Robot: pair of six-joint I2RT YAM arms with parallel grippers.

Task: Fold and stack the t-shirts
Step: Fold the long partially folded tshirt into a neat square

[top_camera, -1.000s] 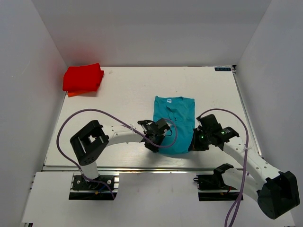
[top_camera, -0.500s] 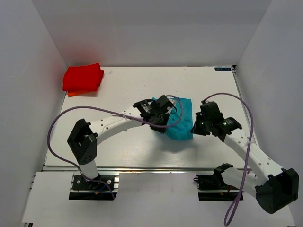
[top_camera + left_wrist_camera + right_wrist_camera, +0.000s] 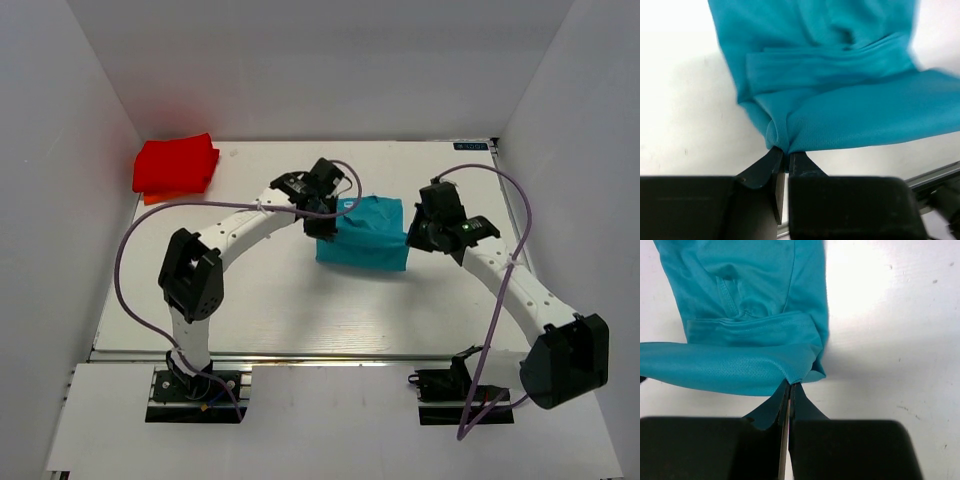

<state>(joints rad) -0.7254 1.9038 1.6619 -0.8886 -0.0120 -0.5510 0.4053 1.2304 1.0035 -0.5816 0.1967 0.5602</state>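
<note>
The teal t-shirt (image 3: 365, 245) lies folded over on itself at the table's middle, its near half lifted and carried toward the far edge. My left gripper (image 3: 328, 222) is shut on its left corner, seen in the left wrist view (image 3: 780, 145) pinching the teal cloth (image 3: 840, 90). My right gripper (image 3: 412, 237) is shut on its right corner, seen in the right wrist view (image 3: 790, 385) pinching the teal cloth (image 3: 740, 315). The red t-shirt (image 3: 176, 166) lies folded at the far left corner, away from both grippers.
White walls close in the table on the left, back and right. The white table top (image 3: 250, 300) has a metal rail (image 3: 300, 355) along its near edge. Purple cables loop from both arms over the table.
Both grippers have carried the teal shirt's near edge away from me over its far half, folding it in two. The red shirt has not moved.
</note>
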